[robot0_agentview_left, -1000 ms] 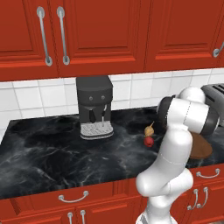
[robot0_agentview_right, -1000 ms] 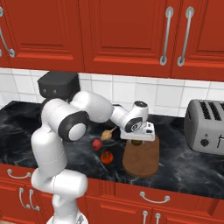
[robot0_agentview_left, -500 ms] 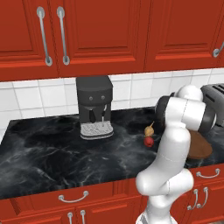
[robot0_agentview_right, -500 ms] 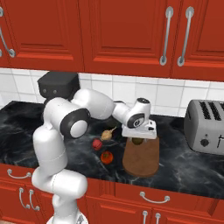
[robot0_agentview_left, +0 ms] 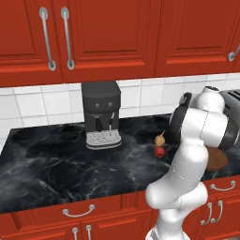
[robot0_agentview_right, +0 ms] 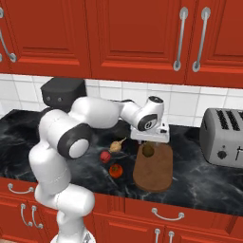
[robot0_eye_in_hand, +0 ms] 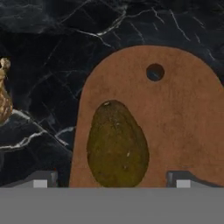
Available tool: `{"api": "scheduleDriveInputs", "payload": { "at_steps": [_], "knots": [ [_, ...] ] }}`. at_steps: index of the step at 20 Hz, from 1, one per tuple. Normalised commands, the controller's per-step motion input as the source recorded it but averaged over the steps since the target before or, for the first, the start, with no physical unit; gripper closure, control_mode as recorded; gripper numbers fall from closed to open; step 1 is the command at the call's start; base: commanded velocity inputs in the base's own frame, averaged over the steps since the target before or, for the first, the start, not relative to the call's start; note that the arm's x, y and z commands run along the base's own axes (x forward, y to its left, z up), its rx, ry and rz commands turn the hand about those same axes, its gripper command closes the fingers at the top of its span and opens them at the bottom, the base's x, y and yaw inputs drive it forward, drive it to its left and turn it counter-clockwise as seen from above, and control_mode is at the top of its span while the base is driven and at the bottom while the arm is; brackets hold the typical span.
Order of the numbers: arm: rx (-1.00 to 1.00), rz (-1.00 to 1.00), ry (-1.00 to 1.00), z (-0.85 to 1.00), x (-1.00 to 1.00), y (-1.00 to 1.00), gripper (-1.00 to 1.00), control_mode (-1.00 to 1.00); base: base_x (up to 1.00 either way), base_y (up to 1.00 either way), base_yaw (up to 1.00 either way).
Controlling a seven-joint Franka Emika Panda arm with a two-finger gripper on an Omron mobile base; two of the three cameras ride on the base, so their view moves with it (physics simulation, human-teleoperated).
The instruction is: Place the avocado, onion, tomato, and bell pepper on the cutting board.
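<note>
- The white arm's two-finger hand [robot0_eye_in_hand: 111,181] hangs over the back end of the flat, rounded, dark-brown wooden cutting board [robot0_agentview_right: 156,172]; its fingers are spread wide and pinch nothing.
- In the hand view the two dark fingertips [robot0_eye_in_hand: 41,180] stand far apart, one at each side of the small, dull, olive-brown egg-shaped avocado [robot0_eye_in_hand: 117,145].
- The avocado lies on the cutting board, free of the fingers, towards the board's left half in the hand view; a round hole pierces the board beyond it.
- In the right base view the avocado [robot0_agentview_right: 148,150] sits at the back end of the board, directly beneath the hand [robot0_agentview_right: 150,141].
- The board rests on the black marbled stone bench [robot0_agentview_right: 199,182], near its front edge.
- The small tan-yellow onion [robot0_agentview_right: 115,145] with a thin pointed stem lies on the bench to the left of the board, apart from it.
- Two small red round fruits lie on the bench nearby: one [robot0_agentview_right: 105,156] just beside the onion, the other [robot0_agentview_right: 116,171] closer to the front edge, near the board's left side. Which is the tomato and which the pepper I cannot tell.
- A black coffee machine [robot0_agentview_left: 100,114] stands at the back of the bench against the white tiles.
- A silver toaster [robot0_agentview_right: 224,137] stands on the bench, well apart from the board on its right.
</note>
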Motion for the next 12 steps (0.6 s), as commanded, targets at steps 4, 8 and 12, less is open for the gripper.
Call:
{"api": "scheduleDriveInputs", "payload": {
  "at_steps": [4,8,12],
  "knots": [
    [0.00,-0.05,-0.14,0.68,-0.58,0.43,-1.00,-1.00,0.00,0.00,0.00],
    [0.00,-0.09,-0.11,0.41,-0.94,0.58,-1.00,-1.00,0.00,0.00,0.00],
    [0.00,-0.11,-0.04,0.19,-0.84,0.69,-1.00,-1.00,0.00,0.00,0.00]
  ]
}}
